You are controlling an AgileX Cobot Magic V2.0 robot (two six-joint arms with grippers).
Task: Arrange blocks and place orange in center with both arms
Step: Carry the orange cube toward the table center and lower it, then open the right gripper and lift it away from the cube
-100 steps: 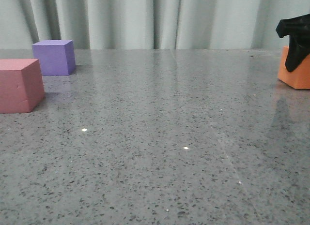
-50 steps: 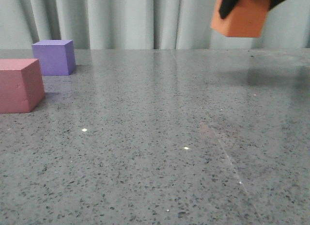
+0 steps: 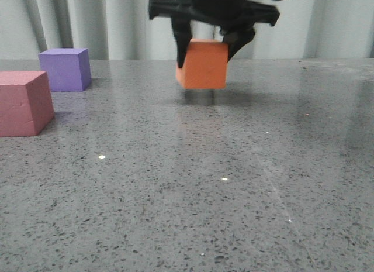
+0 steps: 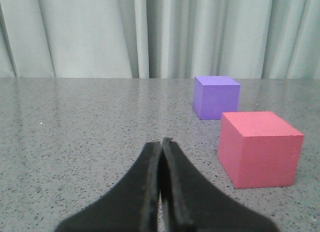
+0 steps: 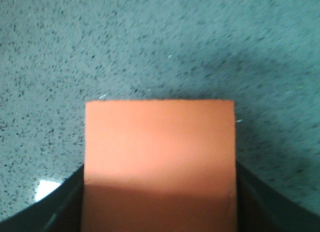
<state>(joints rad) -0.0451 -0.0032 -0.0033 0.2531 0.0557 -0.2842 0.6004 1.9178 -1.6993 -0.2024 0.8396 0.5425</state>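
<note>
My right gripper is shut on the orange cube, which hangs at or just above the table near its far middle. From the right wrist the orange cube fills the space between the black fingers. A purple cube stands at the far left, and a pinkish-red cube sits nearer, at the left edge. My left gripper is shut with nothing in it, low over the table. It is apart from the pinkish-red cube and the purple cube behind that one.
The speckled grey table runs back to a pale curtain. No other objects stand on it.
The right gripper lifted the orange cube from the far right, carried it leftward through the air, and now holds it low near the table's far middle. The purple and pinkish-red cubes stayed put.
</note>
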